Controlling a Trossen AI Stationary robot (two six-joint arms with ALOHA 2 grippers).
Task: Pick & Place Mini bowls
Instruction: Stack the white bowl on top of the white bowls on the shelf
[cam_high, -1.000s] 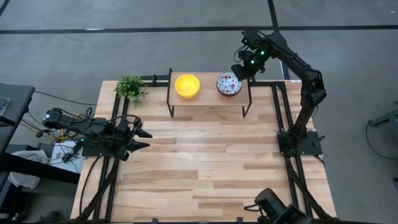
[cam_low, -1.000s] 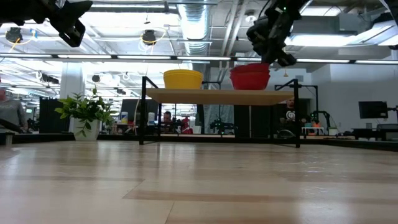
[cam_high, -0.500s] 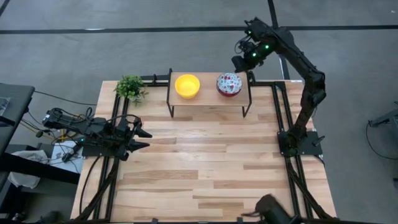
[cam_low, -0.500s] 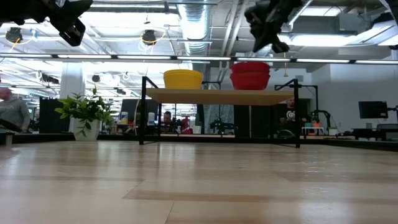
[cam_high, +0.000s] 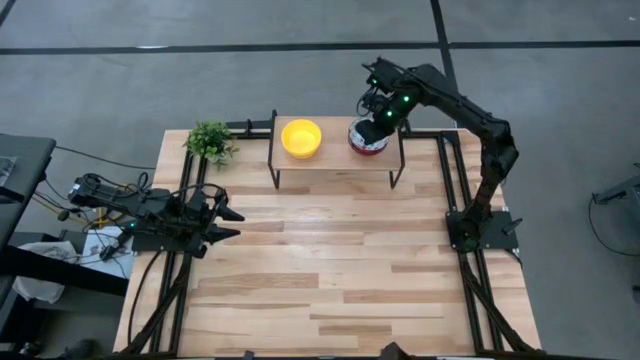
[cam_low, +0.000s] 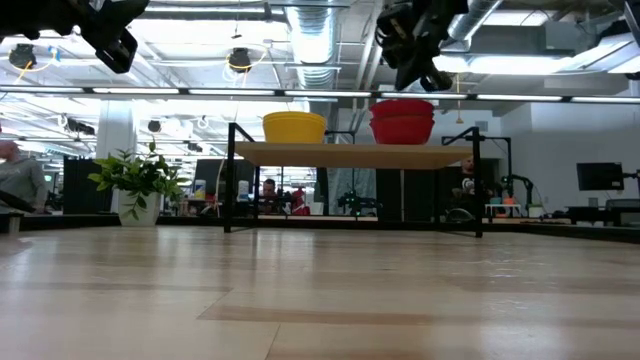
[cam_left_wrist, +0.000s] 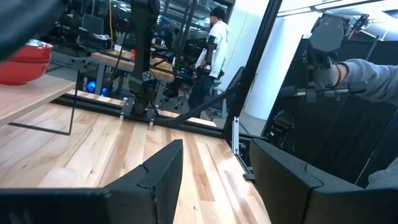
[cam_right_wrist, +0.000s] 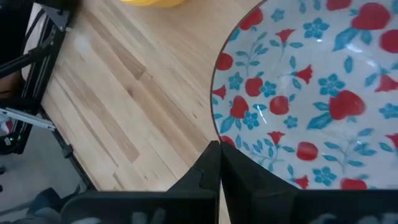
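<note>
wooden counter (cam_high: 330, 260) carries a small raised shelf (cam_high: 335, 153) at its far edge. yellow bowl (cam_high: 301, 137) and floral bowl (cam_high: 367, 140) sit on it, side by side. right gripper (cam_high: 374, 112) hangs over the floral bowl, jaws closed. left gripper (cam_high: 228, 223) waits at the counter's left edge, jaws open.

in the high view the right claw (cam_high: 378, 117) covers most of the floral bowl (cam_high: 366, 141); its left side and parts of its rim show. the right wrist view cuts that bowl (cam_right_wrist: 311, 99) off at two edges, and the yellow bowl (cam_right_wrist: 152, 2) is a sliver at the border. in the low view both claws run past the top edge. the left wrist view crops the red bowl stack (cam_left_wrist: 25, 62).
</note>
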